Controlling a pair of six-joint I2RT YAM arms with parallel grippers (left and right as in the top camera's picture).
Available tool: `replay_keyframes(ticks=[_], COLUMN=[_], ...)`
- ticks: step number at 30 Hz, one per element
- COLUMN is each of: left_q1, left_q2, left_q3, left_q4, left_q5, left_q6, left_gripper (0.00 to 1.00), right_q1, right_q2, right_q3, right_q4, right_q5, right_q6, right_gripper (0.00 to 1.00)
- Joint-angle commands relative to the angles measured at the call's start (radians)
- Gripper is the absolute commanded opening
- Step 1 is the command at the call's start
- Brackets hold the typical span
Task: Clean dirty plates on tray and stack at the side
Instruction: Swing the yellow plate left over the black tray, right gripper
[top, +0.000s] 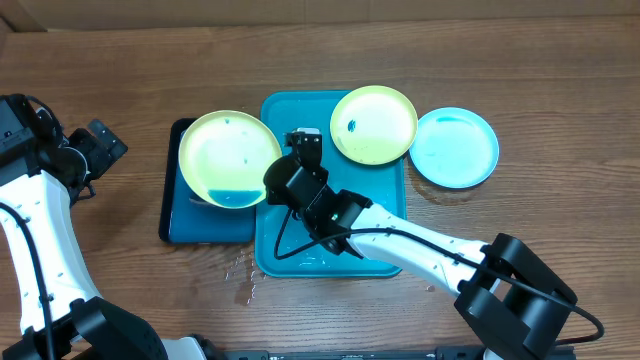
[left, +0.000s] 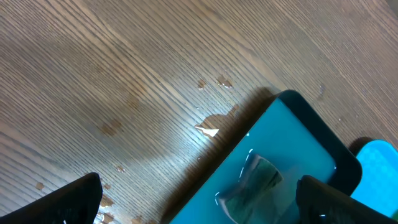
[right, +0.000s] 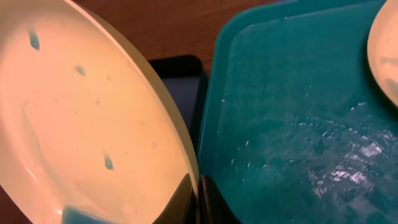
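The right claw (top: 281, 182) is clenched on the rim of a yellow-green plate (top: 228, 152), holding it over the small dark tray (top: 178, 218). The left claw (top: 98, 145) is released, its fingers wide apart above the counter (top: 120, 60).

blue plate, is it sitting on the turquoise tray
No, the blue plate lies on the wooden table, beside the tray.

left plate (top: 228, 155): pale yellow-green, blue smears
middle plate (top: 373, 123): pale yellow-green, blue smear
right plate (top: 455, 147): light blue
tray (top: 388, 190): turquoise
small tray (top: 205, 225): dark blue
table (top: 120, 80): brown wood grain
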Motion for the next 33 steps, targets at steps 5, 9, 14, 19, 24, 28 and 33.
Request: replay_keyframes(ticks=[5, 9, 14, 19, 24, 28, 33], left_q1=[-0.002, -0.002, -0.002, -0.002, -0.002, -0.002, -0.002], left_q2=[0.007, 0.007, 0.007, 0.007, 0.007, 0.007, 0.007], left_q3=[0.003, 0.003, 0.003, 0.003, 0.003, 0.003, 0.003], left_q4=[0.001, 0.001, 0.001, 0.001, 0.001, 0.001, 0.001], left_q5=[0.010, 0.010, 0.010, 0.010, 0.010, 0.010, 0.010], left_q6=[-0.010, -0.010, -0.010, -0.010, -0.010, -0.010, -0.010], left_gripper=[1.00, 1.00, 1.00, 1.00, 1.00, 1.00, 1.00], right_q1=[0.007, 0.015, 0.047, 0.084, 0.116, 0.138, 0.170], right_q2=[0.009, 0.009, 0.009, 0.009, 0.009, 0.009, 0.009], right_q3=[0.029, 0.029, 0.029, 0.029, 0.029, 0.029, 0.029], right_q4=[0.051, 0.074, 0.085, 0.134, 0.219, 0.307, 0.420], right_q5=[0.099, 0.098, 0.129, 0.208, 0.280, 0.344, 0.419], right_q6=[-0.153, -0.167, -0.168, -0.298, -0.482, -0.629, -0.808], right_gripper=[0.04, 0.04, 0.04, 0.04, 0.04, 0.04, 0.04])
